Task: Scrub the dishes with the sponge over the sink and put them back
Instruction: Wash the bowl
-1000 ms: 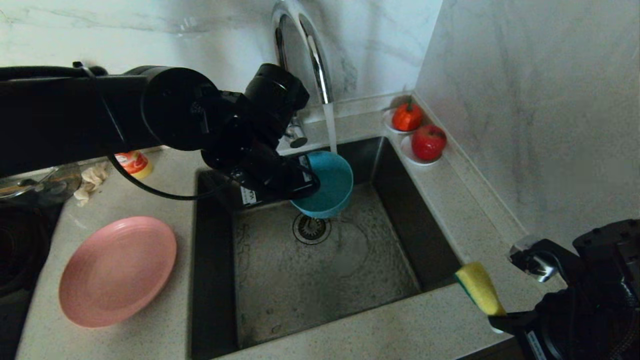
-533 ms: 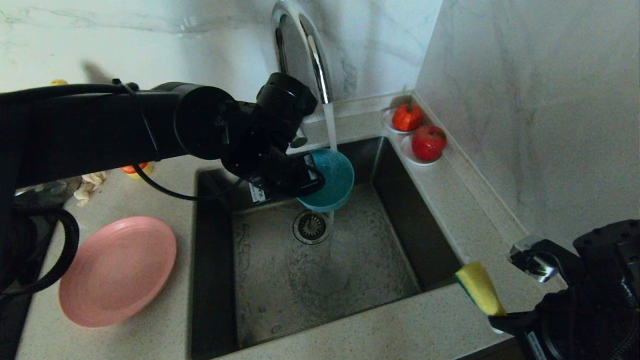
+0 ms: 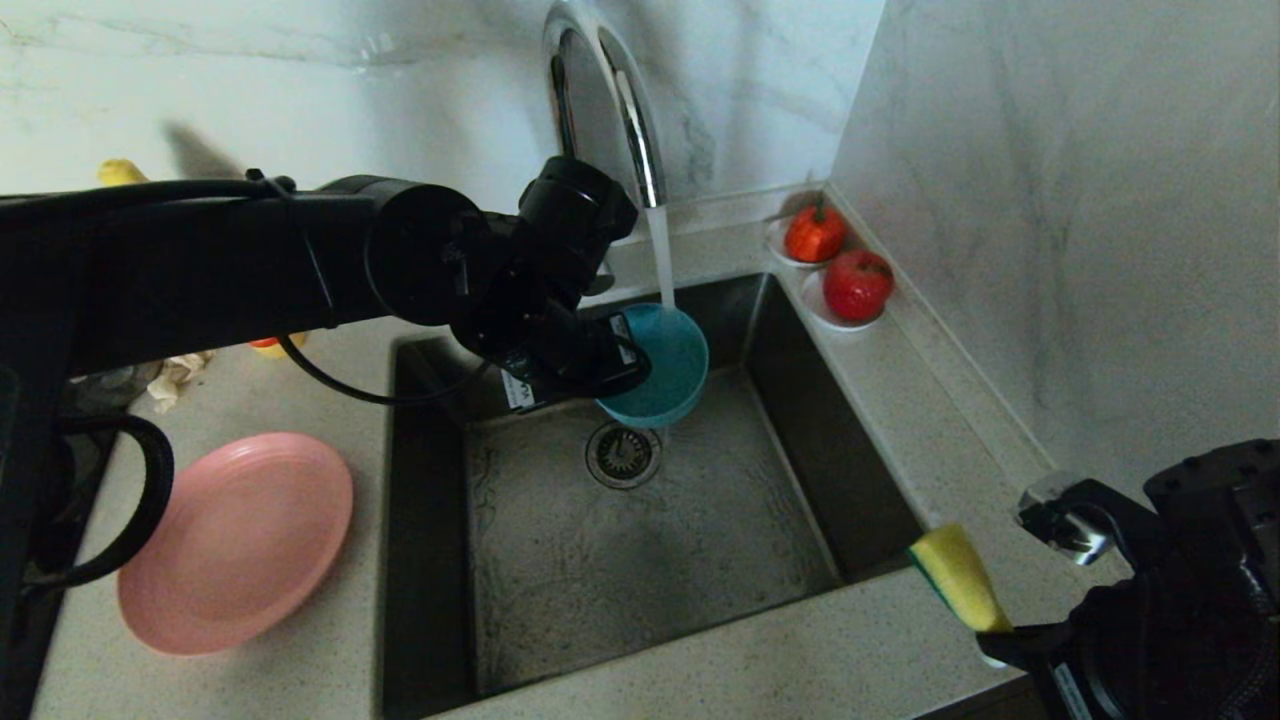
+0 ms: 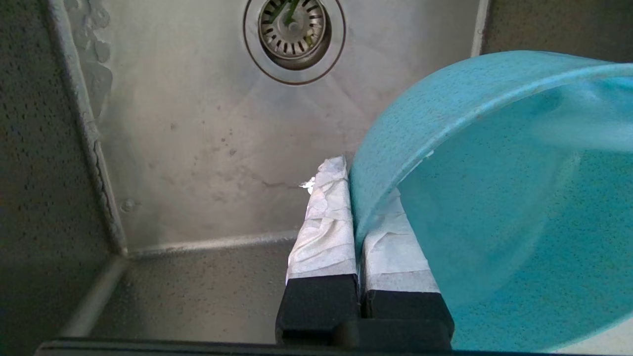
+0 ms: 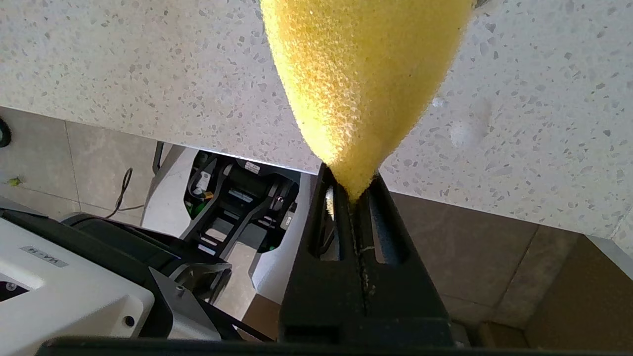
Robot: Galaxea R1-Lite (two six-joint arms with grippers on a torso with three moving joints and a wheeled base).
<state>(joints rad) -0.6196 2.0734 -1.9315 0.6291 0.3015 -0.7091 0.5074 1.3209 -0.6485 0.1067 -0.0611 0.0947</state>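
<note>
The teal-blue bowl [image 3: 668, 362] [image 4: 494, 198] hangs tilted over the sink [image 3: 560, 600] [image 4: 198, 123], just above the drain strainer [image 3: 623, 455] [image 4: 293, 32]. Water from the chrome tap [image 3: 600, 90] runs into it. My left gripper [image 3: 622, 362] [image 4: 358, 198] is shut on the bowl's rim, with one taped finger outside the wall and one inside. The pink plate [image 3: 235, 540] lies on the counter left of the sink. My right gripper [image 3: 995, 640] [image 5: 352, 193] is shut on the yellow sponge [image 3: 958, 575] [image 5: 366, 74] over the front right counter edge. The spoon is out of view.
Two red fruits [image 3: 815, 233] [image 3: 856, 283] sit on small white saucers in the back right corner. A beige cloth scrap [image 3: 180, 365] and an orange-topped item [image 3: 270, 345] lie behind the plate. Marble walls close in the back and right.
My left forearm has sunk lower in the head view and shifted a little right. The bowl stays under the stream, nudged slightly right. The right arm has not moved.
</note>
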